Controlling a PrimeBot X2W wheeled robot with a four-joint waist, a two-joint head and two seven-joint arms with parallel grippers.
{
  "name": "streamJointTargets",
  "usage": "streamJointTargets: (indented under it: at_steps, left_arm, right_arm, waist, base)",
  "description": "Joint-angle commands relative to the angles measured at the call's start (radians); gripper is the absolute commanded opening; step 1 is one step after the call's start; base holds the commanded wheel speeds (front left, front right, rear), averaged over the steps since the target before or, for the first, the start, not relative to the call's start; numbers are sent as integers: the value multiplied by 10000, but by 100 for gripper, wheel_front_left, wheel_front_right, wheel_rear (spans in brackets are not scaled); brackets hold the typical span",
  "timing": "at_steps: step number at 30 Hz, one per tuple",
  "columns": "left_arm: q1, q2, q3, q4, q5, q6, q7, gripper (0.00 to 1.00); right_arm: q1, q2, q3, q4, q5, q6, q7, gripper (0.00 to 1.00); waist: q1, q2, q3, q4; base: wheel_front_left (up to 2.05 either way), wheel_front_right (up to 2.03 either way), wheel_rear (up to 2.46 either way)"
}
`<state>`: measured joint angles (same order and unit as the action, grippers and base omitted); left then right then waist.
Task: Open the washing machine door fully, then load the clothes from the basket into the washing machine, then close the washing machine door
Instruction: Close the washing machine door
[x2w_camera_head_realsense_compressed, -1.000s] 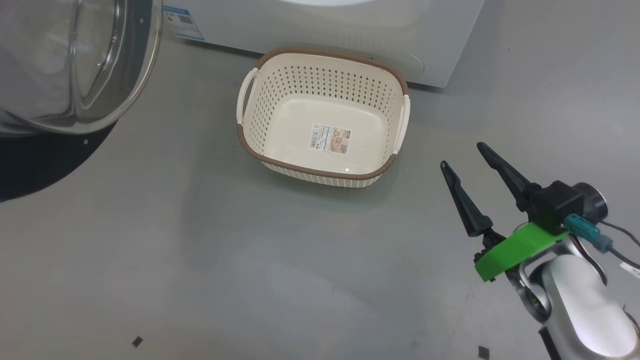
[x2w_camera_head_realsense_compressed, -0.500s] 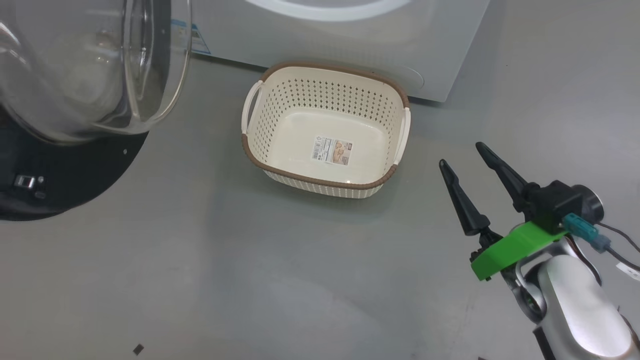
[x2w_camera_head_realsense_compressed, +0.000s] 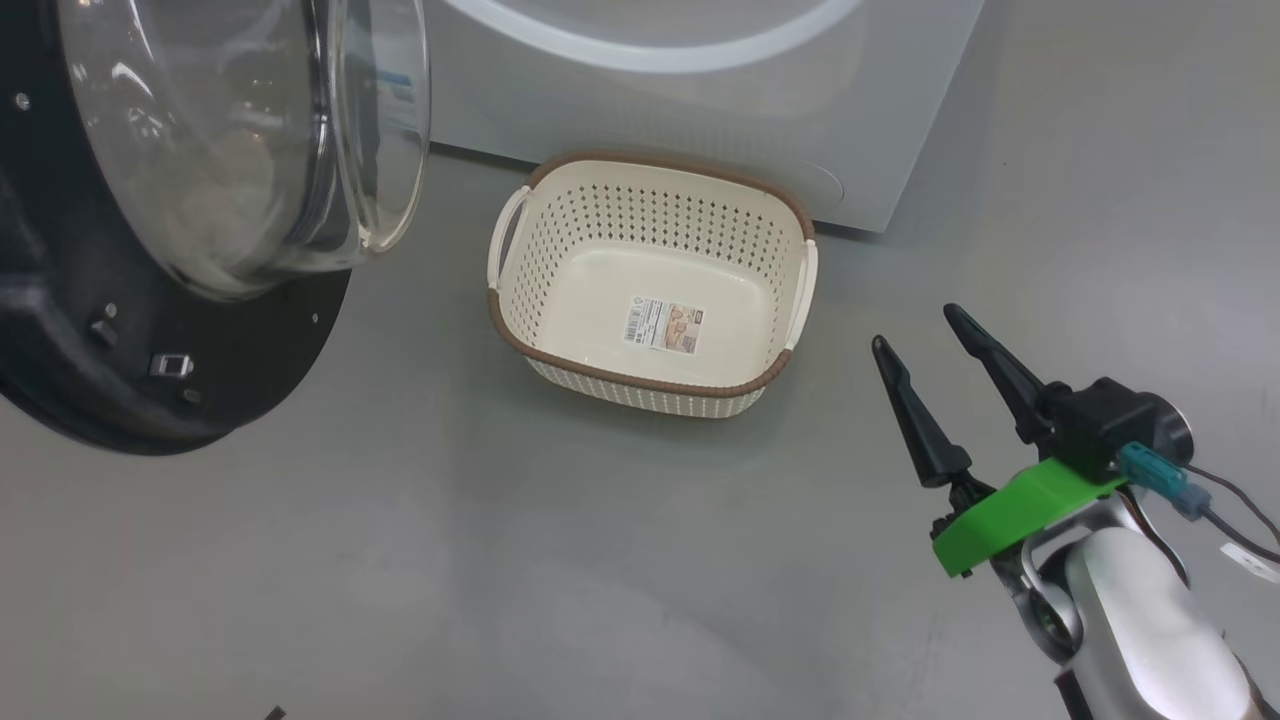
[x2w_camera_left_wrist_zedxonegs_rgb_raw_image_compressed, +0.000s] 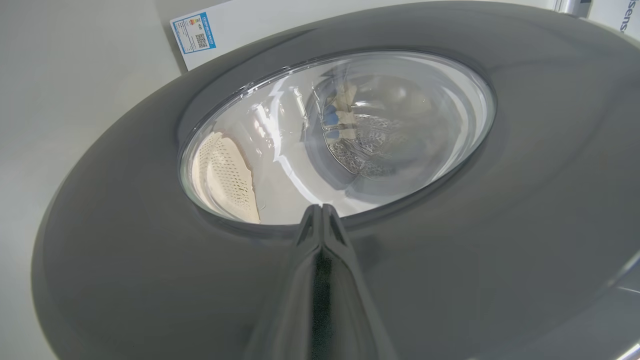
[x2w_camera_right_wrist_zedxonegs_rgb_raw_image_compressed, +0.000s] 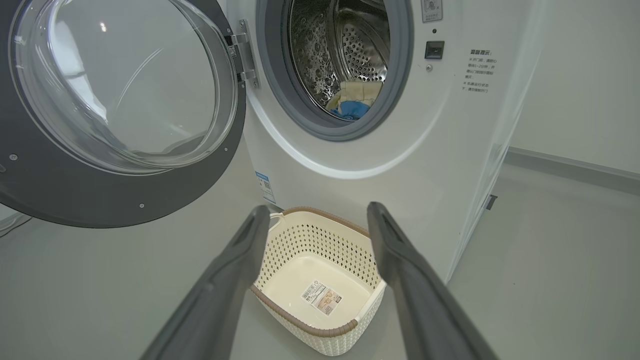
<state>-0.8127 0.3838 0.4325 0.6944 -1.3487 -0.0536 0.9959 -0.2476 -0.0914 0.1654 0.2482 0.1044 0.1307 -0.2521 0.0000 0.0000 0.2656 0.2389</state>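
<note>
Grey smooth floor (x2w_camera_head_realsense_compressed: 500, 560) | basket (x2w_camera_head_realsense_compressed: 650, 385) on it before washing machine (x2w_camera_head_realsense_compressed: 700, 130) | left claw (x2w_camera_left_wrist_zedxonegs_rgb_raw_image_compressed: 322, 212) pinched together | right claw (x2w_camera_head_realsense_compressed: 914, 326) spread wide

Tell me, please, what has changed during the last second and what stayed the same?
The washing machine door has swung toward the basket, with the shut left gripper at its outer face. The head camera moved too. Nothing was taken or released. The basket stays empty on the floor; the right gripper stays open and empty.

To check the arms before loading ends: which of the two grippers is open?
The right gripper: its jaws stand wide apart and hold nothing. The left gripper has its jaws pressed together.
</note>
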Motion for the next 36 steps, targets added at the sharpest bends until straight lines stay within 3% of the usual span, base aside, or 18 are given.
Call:
streamJointTargets:
  at_steps: [1, 11, 19, 36]
  left_arm:
    - [139, 402, 240, -645, -151, 91, 155, 0]
    - [1315, -739, 399, -2668, -505, 736, 191, 0]
    - [1915, -1692, 306, -3628, -648, 918, 31, 0]
    - [2719, -3128, -45, -4017, -849, 577, -805, 0]
  right_arm:
    - [-29, 76, 121, -285, 91, 0, -97, 100]
    - [103, 162, 26, -250, 132, 0, -97, 100]
    - [168, 222, 15, -203, 136, 0, -97, 100]
    - [418, 372, -107, -188, 315, 0, -97, 100]
  waist:
    - [0, 0, -55, -27]
    - [0, 0, -337, -161]
    - [0, 0, -558, -304]
    - [0, 0, -926, -949]
  base:
    - [0, 0, 0]
    - [0, 0, 0]
    - [0, 0, 0]
    - [0, 0, 0]
